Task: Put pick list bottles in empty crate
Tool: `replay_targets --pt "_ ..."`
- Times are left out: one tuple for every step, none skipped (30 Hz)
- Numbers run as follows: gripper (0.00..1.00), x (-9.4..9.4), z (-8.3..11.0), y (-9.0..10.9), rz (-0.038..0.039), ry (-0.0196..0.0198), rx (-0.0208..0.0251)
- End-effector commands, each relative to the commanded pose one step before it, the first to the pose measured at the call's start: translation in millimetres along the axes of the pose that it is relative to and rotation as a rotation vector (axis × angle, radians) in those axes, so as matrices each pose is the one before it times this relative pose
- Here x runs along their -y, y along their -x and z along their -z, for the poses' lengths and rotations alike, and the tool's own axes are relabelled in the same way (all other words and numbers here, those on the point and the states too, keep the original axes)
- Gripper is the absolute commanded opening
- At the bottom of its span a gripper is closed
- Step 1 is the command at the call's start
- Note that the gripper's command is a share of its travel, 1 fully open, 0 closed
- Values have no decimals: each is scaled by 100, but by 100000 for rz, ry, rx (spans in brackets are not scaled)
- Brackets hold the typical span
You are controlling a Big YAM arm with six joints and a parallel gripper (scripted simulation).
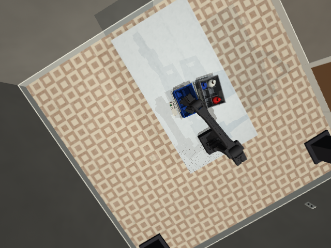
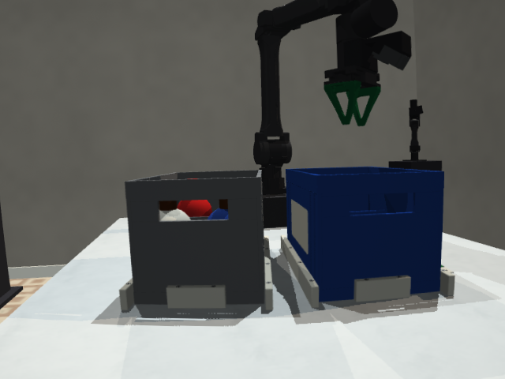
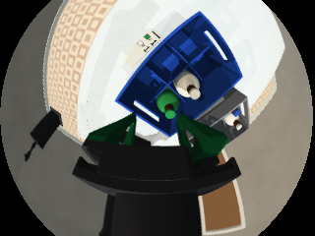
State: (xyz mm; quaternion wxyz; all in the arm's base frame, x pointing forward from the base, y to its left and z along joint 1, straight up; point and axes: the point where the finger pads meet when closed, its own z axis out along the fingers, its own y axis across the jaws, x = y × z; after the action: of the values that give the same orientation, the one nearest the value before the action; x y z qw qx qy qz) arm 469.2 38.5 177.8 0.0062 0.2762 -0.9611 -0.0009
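The blue crate (image 1: 177,99) (image 2: 379,253) (image 3: 217,81) holds a green bottle (image 3: 168,100) and a white bottle (image 3: 187,83), both upright in neighbouring compartments on the grey crate's side. My gripper (image 2: 353,124) (image 3: 157,116) is open and empty, above the blue crate. The grey crate (image 2: 196,253) (image 3: 236,98) holds a blue bottle (image 1: 204,85) (image 2: 219,215), a white bottle (image 1: 211,83) (image 2: 175,215) and a red bottle (image 1: 216,99) (image 2: 194,208). The pick list (image 3: 135,55) shows a green mark, then a white one; I cannot read the counts surely.
Low pale rails surround both crates, which stand side by side with a narrow gap. The arm covers part of the blue crate in the top view. The arm base (image 1: 205,141) stands on the white table (image 1: 149,72) near its end.
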Motion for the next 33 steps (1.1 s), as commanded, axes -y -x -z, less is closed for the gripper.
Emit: replay_targets --pt "61 -2321 2215 8 -1899 -1194 2325" --pt "61 -202 987 633 -3 -842 2009" --pt "61 -241 906 573 -4 -717 1817" --pt "61 -577 -144 -225 0 364 -758" --pt "61 0 0 0 0 0 0" --pt "61 0 0 0 0 0 0" --pt "61 -623 -327 -369 1 495 -1231" --pt "61 -608 -293 -342 2 459 -1139" --pt "61 -486 106 -31 0 73 -136" --pt "61 -348 609 349 -2 -379 1114" --pt "61 -357 603 344 -3 -350 1101" --pt "61 -491 108 -30 -1 92 -136" --pt "61 -514 11 -104 0 169 -381" --pt "61 -496 75 -55 0 109 -220" --pt "61 -480 139 -7 0 56 -60" --pt "61 -466 200 40 -1 9 97" --pt "61 -452 265 88 -1 -35 261" --pt "61 -441 328 135 -2 -73 421" --pt "61 -432 392 182 -2 -106 584" --pt "61 -424 456 228 -3 -134 748" --pt "61 -417 519 274 -3 -156 911" --pt "61 0 0 0 0 0 0" --pt "61 0 0 0 0 0 0" --pt "61 -413 511 264 -4 -201 873" --pt "61 -482 170 15 -3 65 14" --pt "61 -484 170 16 -3 77 16" --pt "61 -484 170 15 -3 77 16" --pt "61 -484 169 15 -3 78 15" --pt "61 -484 169 15 -3 78 14" --pt "61 -484 169 15 -3 79 14" --pt "61 -483 169 14 -3 79 13" --pt "61 -483 169 14 -3 79 12" --pt "61 -483 168 14 -3 80 12"
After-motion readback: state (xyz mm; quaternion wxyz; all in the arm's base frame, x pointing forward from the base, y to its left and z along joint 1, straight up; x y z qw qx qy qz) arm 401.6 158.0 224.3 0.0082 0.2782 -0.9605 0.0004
